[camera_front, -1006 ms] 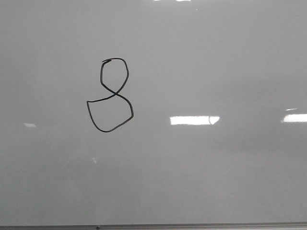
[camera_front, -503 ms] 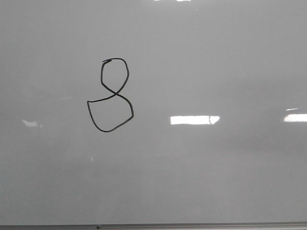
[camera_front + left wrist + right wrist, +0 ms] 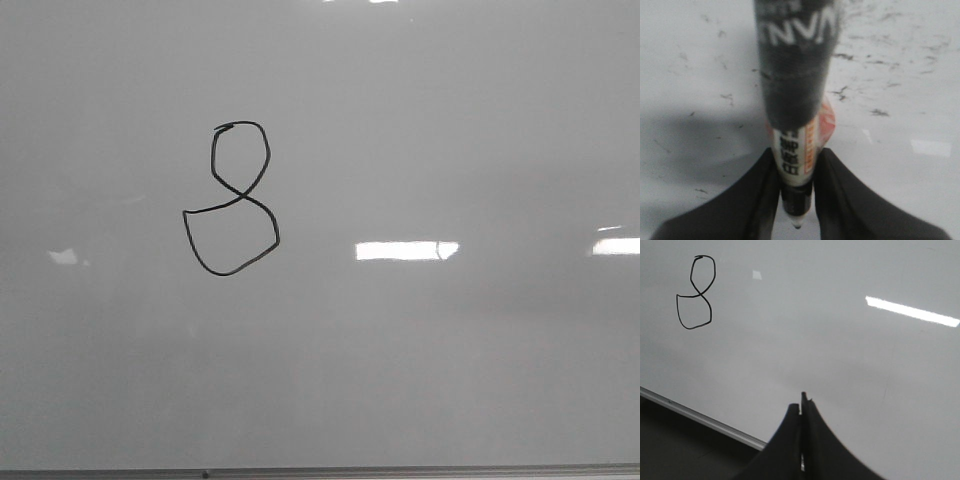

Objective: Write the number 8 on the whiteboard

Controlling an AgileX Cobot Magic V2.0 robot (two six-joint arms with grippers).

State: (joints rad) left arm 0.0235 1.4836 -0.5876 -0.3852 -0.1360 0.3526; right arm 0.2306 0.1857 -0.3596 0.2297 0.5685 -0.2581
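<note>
The number 8 [image 3: 243,198] is a thin black marker figure left of the middle of the whiteboard [image 3: 450,350]; it has a small upper loop and a larger angular lower loop. It also shows in the right wrist view [image 3: 700,294], far from my right gripper [image 3: 802,401]. That gripper is shut and empty above the whiteboard [image 3: 850,350], near its frame. My left gripper [image 3: 798,156] is partly open around a black marker [image 3: 795,90] with a white and orange label, over a pale scuffed surface. Neither gripper shows in the front view.
The board's thin grey frame edge [image 3: 400,471] runs along the near side and shows in the right wrist view [image 3: 700,417], with a dark area [image 3: 680,455] beyond it. Bright rectangular light reflections [image 3: 405,251] lie on the board.
The 8 is unchanged. Only a faint reflection at the board's left side has shifted and brightened slightly.
</note>
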